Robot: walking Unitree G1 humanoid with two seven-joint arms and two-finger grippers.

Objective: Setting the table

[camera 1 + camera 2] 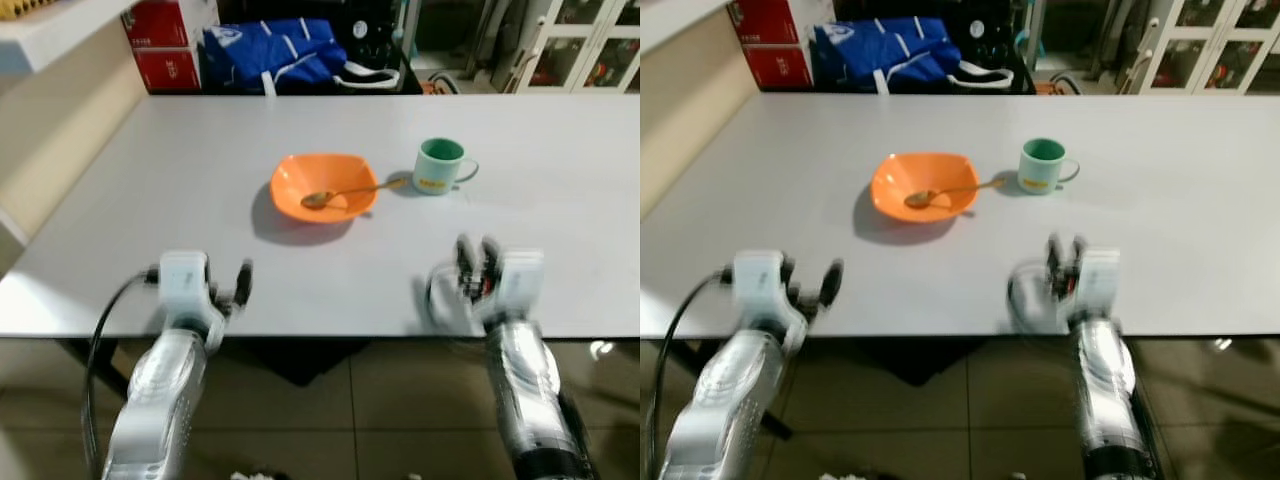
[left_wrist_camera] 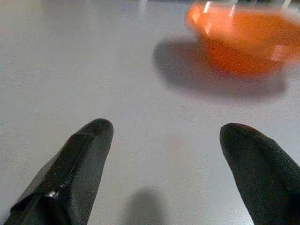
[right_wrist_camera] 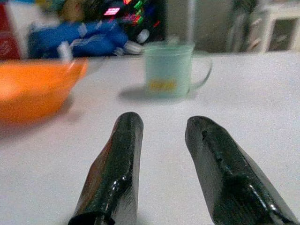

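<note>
Resting on the table (image 1: 560,180), the orange bowl (image 1: 323,186) holds a spoon (image 1: 345,193), with the green cup (image 1: 439,166) just beside it. Both grippers hover over the near edge, empty: left gripper (image 2: 164,145) spread wide, right gripper (image 3: 161,136) slightly parted.

both arms are silver, rounded and glossy, each ending in a boxy white wrist block. a black cable (image 1: 105,325) loops from the left block down along the left forearm, and the right forearm turns black at its near end. the left gripper (image 2: 164,140) has two long black fingers (image 2: 77,164) with blunt, rounded, slightly shiny tips, and the right gripper (image 3: 161,129) carries the same kind of glossy black fingers (image 3: 117,168), one smoothly tubular, the other broader with a faceted surface.
</note>
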